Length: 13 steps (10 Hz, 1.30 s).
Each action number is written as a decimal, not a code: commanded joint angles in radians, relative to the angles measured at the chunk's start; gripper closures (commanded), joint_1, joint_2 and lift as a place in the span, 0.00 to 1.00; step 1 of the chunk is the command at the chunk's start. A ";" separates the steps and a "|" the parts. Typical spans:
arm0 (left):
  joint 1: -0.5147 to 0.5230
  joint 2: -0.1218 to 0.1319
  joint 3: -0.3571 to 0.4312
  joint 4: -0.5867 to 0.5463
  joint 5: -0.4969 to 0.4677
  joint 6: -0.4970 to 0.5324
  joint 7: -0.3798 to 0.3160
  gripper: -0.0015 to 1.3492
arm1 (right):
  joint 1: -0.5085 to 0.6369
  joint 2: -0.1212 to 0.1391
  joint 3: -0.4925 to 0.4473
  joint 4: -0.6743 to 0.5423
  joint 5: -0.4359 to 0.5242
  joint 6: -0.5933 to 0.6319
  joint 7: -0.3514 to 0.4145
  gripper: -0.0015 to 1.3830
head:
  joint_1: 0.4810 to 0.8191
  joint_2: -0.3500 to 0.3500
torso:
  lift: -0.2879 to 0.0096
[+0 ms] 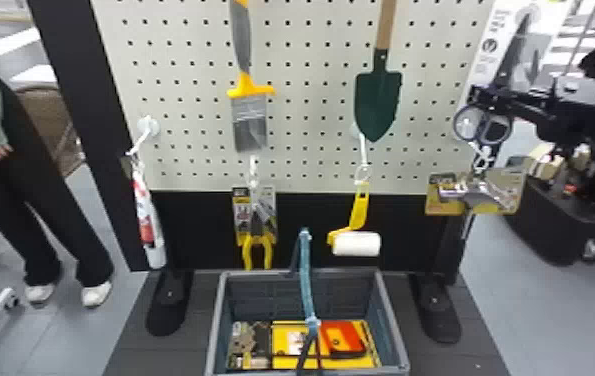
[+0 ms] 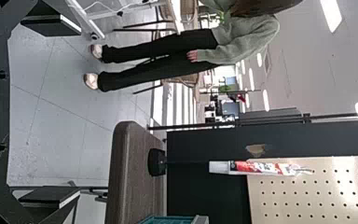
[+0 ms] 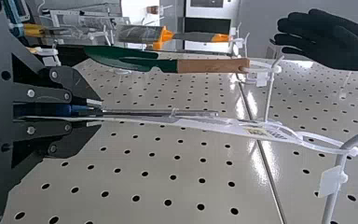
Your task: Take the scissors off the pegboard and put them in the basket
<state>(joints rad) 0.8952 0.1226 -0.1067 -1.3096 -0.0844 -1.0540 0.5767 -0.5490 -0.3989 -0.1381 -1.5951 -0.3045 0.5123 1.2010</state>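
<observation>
"Where do the scissors (image 3: pixel 56 110) sit against my right fingers (image 3: pixel 77 85)?"

"Right between them — the fingers are pinching the handle end and the card (image 3: pixel 214 126) at its lower part. The blades and the rest of the card run on past the fingertips, up the pegboard (image 1: pixel 311 115)."

"So the long axis is upright?"

"Near enough, close to the board's right edge, handles down, points up. The loop (image 3: pixel 328 150) is at the top end, and it looks to be around the hook (image 3: pixel 332 205)."

"And the left?"

"My left fingers (image 2: pixel 49 24) are spread and hold nothing, over by the board's left edge. The right arm is clearly the nearer one, so I'd leave this to it alone."

"Then the grip seems made, and unhooking is the step in hand."

"That's my reading. I'd raise the scissors along their own length first, until the loop clears the hook's tip, then draw them away from the board. Pull outward too soon and the loop could catch — or the card could slip."

"And after that?"

"Down and to my left, to the basket (image 1: pixel 395 325) at the board's foot. I'd swing wide of the carded tool (image 1: pixel 503 191) hanging just below."
</observation>
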 commanded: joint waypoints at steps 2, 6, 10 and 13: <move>0.001 -0.001 -0.001 0.000 0.000 0.000 0.000 0.08 | 0.004 0.000 0.002 0.003 -0.001 0.000 -0.001 0.84 | 0.20 0.50 | 0.63; 0.001 -0.001 -0.001 0.000 0.003 -0.003 0.000 0.08 | 0.004 0.000 0.002 0.001 -0.001 0.000 -0.001 0.84 | 0.20 0.50 | 0.63; 0.003 0.000 0.001 0.003 0.005 -0.004 0.000 0.08 | -0.030 -0.014 0.002 -0.026 0.002 -0.001 -0.005 0.84 | 0.20 0.50 | 0.63; 0.005 0.002 0.001 0.003 0.006 -0.006 0.000 0.08 | -0.047 -0.023 -0.002 -0.053 0.001 -0.001 -0.012 0.84 | 0.20 0.50 | 0.63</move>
<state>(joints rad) 0.8997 0.1241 -0.1058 -1.3070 -0.0783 -1.0600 0.5767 -0.5940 -0.4201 -0.1387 -1.6445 -0.3031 0.5108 1.1886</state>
